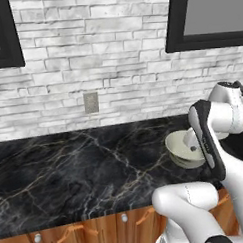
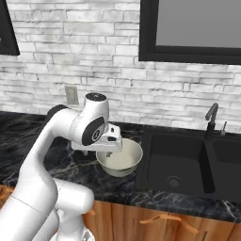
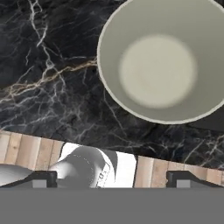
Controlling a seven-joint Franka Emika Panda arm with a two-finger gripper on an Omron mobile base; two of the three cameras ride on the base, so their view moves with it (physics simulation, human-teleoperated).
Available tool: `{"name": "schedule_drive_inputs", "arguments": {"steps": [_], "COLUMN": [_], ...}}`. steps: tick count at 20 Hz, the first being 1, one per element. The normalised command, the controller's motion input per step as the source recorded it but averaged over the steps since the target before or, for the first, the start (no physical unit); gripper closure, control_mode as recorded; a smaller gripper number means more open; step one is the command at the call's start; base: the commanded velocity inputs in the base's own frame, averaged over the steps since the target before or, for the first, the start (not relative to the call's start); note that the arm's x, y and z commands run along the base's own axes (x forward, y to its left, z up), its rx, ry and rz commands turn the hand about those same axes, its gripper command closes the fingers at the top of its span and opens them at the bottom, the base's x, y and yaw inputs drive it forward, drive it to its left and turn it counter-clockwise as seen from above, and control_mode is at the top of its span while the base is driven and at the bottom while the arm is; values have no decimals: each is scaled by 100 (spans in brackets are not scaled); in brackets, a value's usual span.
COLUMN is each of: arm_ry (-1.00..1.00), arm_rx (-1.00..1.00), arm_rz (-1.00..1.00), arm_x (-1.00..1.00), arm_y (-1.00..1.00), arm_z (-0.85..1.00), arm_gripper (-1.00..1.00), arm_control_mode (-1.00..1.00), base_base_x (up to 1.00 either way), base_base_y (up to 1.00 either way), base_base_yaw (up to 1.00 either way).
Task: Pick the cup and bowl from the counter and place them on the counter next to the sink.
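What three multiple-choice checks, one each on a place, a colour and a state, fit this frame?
1. Where does the bowl stand?
A. on the counter beside the sink
B. inside the sink
C. on a stove

2. What colour is the bowl's inside?
A. red
B. pale cream
C. blue

3. How is the claw?
A. shut on the bowl
B. shut, empty
C. open, empty

Answers: 1 A, it rests on black marble left of the basin; 2 B, the hand view shows cream; 3 C, the tips stand wide apart, holding nothing.

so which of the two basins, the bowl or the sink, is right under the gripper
The bowl: the round cream one standing on the black counter, with the open gripper above it. The sink is the dark rectangular basin beside it.
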Motion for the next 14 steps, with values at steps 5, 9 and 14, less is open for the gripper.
{"name": "schedule_drive_inputs", "arguments": {"steps": [5, 9, 14], "arm_ry": [-2, -11, -21], "arm_rx": [7, 2, 0], "arm_rz": [0, 0, 0], "arm_x": [-49, -61, -53], "arm_y": [0, 0, 0], "arm_z": [0, 0, 0], "arm_gripper": [-100, -100, -100], "arm_control_mode": [-100, -100, -100], "base_base_x": [0, 0, 0], "base_base_y": [0, 0, 0], "base_base_yaw": [0, 0, 0]}}
